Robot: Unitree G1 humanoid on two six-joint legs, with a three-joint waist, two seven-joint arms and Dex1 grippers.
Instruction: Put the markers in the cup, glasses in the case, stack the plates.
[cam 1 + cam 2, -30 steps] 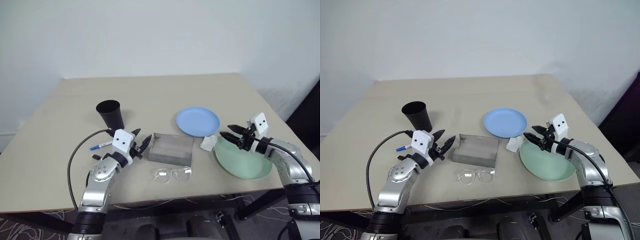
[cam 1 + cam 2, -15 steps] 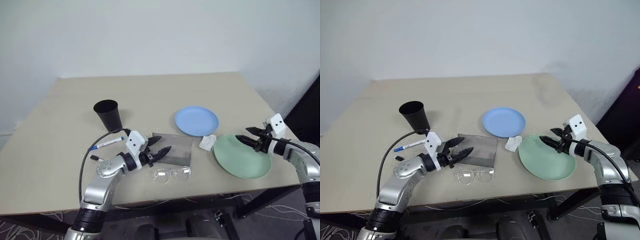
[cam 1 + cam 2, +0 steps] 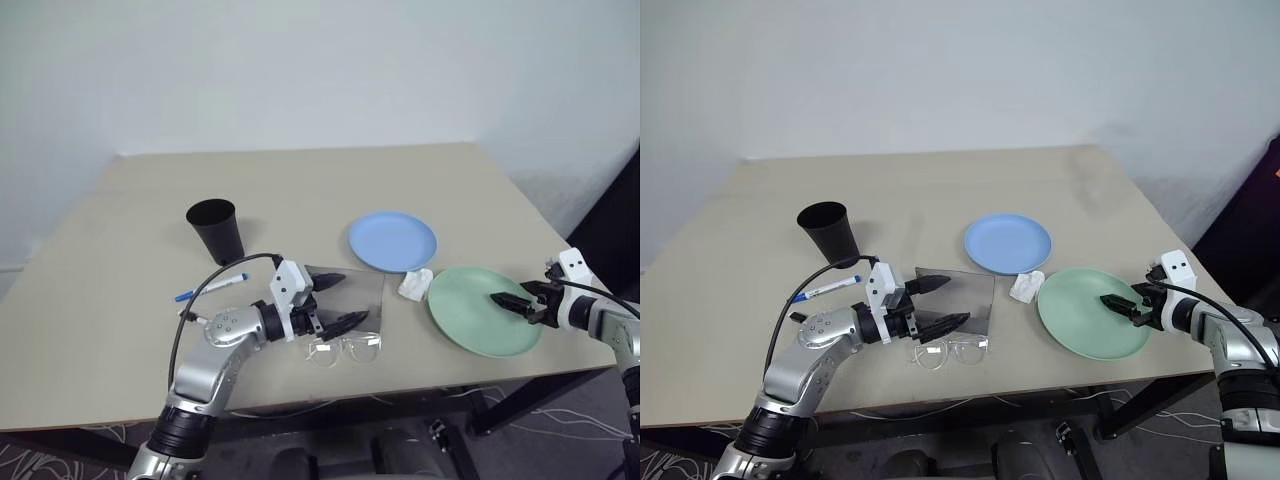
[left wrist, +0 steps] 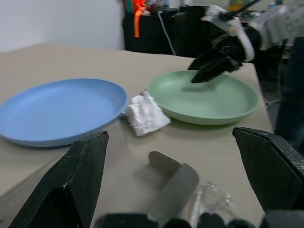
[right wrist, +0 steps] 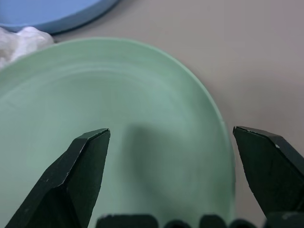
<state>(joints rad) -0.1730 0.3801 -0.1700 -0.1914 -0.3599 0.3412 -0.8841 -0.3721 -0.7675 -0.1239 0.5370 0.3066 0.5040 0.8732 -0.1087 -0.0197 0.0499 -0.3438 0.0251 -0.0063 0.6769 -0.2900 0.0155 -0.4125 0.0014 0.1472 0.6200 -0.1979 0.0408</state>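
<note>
With the left gripper [image 3: 335, 300] spread wide over the grey case [image 3: 350, 295] near the table's [image 3: 120, 330] front edge and the clear glasses [image 3: 345, 348] just in front of it, it should dip low and pinch the frame's bridge gently (right gripper [image 3: 515, 303], also spread, hovers over the mint green plate [image 3: 470, 325]).

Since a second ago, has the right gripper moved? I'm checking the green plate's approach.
Yes. The right gripper went from the green plate's left rim to its right side.
</note>
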